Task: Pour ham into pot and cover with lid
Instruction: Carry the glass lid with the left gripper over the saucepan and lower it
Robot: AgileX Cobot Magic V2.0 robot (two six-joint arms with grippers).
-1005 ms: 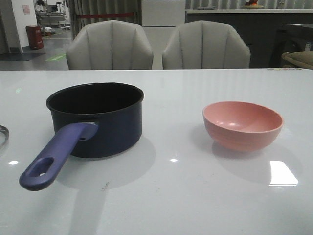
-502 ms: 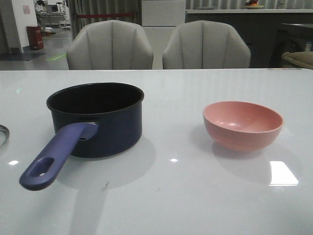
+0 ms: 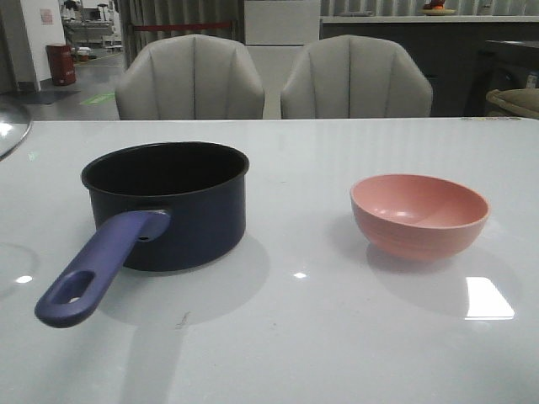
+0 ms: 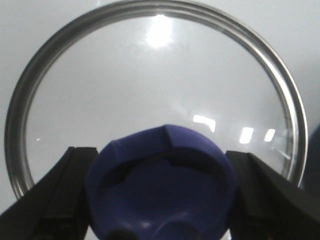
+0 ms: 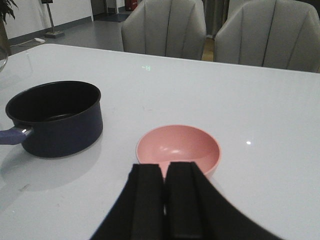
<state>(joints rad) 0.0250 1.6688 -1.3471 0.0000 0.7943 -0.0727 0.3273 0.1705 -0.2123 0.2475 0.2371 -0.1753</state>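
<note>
Two grey upholstered chairs [image 3: 189, 77] stand behind a glossy white surface [image 3: 303, 337] that fills the lower part of the front view; a dim room with a red bin [image 3: 60, 64] at the upper left lies beyond.

The pot [image 3: 167, 204], a dark navy saucepan, sits on the surface at left of centre in the front view. Its blue-purple handle [image 3: 94, 271] runs toward the lower left of the frame and shows a slot near its end. The interior is dark; any contents cannot be made out.

A pink bowl [image 3: 418, 214] stands upright on the surface at right of centre, well apart from the pot. In the right wrist view the bowl's inside [image 5: 178, 148] appears bare.

The lid [image 3: 10, 126], clear glass with a metal rim, shows only as an edge at the far left of the front view, raised above the surface and tilted. In the left wrist view the lid [image 4: 150, 100] fills the frame, with its dark blue knob [image 4: 160, 187] at the bottom centre.

Left gripper [image 4: 160, 200]: jaws clamped on either side of the knob, touching it.

Right gripper [image 5: 165, 205]: jaws pressed together with nothing between them, hanging near the bowl in the lower centre of the right wrist view.
</note>
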